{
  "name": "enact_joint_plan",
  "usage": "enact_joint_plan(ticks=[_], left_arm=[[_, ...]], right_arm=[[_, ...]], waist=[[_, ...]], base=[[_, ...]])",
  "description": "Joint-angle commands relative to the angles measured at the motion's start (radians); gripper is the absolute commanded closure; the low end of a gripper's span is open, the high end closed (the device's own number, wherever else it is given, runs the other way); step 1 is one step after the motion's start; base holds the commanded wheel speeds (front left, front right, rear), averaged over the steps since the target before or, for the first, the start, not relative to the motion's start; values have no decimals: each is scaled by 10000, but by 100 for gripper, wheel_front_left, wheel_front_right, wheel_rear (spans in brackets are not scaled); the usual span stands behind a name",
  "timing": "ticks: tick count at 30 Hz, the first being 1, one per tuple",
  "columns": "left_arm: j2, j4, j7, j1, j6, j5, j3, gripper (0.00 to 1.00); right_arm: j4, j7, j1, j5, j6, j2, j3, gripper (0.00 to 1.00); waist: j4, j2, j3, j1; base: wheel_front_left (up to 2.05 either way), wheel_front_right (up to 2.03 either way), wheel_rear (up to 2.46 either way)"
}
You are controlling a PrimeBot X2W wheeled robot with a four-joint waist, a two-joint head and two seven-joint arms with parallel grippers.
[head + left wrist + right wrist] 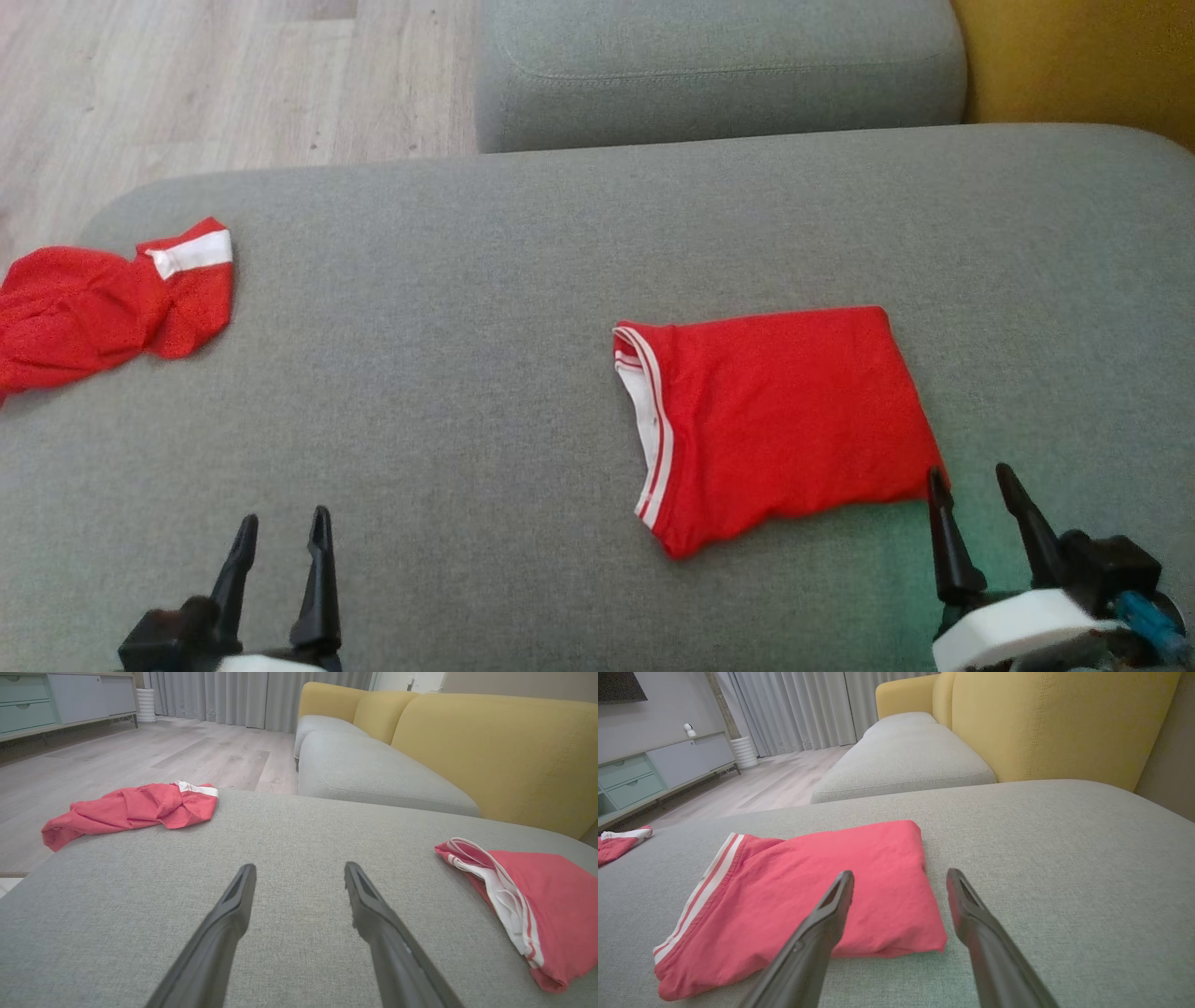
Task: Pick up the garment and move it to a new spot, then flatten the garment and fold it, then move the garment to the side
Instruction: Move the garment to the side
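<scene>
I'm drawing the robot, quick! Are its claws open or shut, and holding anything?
Left claw: open, holding nothing.
Right claw: open, holding nothing, at the near corner of the folded red garment.

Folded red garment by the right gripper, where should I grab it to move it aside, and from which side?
Probably the folded garment's near right corner, from the robot's side with the open right gripper, which points at it. Layers there lie stacked and closed; the striped edge on the left gapes loose.
</scene>
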Motion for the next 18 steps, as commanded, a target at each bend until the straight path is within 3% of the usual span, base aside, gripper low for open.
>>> enact_joint_plan(ticks=[1, 7, 18], left_arm=[[12, -250, -61, -445, -27, 61, 374, 0], [12, -305, -61, -614, -23, -13, 226, 0], [12, -231, -61, -1725, -56, 5, -320, 0]], right_arm=[[-288, -102, -587, -5, -7, -194, 230, 0], [-614, 879, -1552, 500, -7, -462, 5, 0], [1048, 5501, -4130, 1581, -7, -1195, -49, 0]], waist=[[-9, 1, 16, 0], [-66, 1, 465, 0], [435, 1, 1812, 0]], base=[[0, 0, 0], [0, 0, 0], [0, 0, 0]])
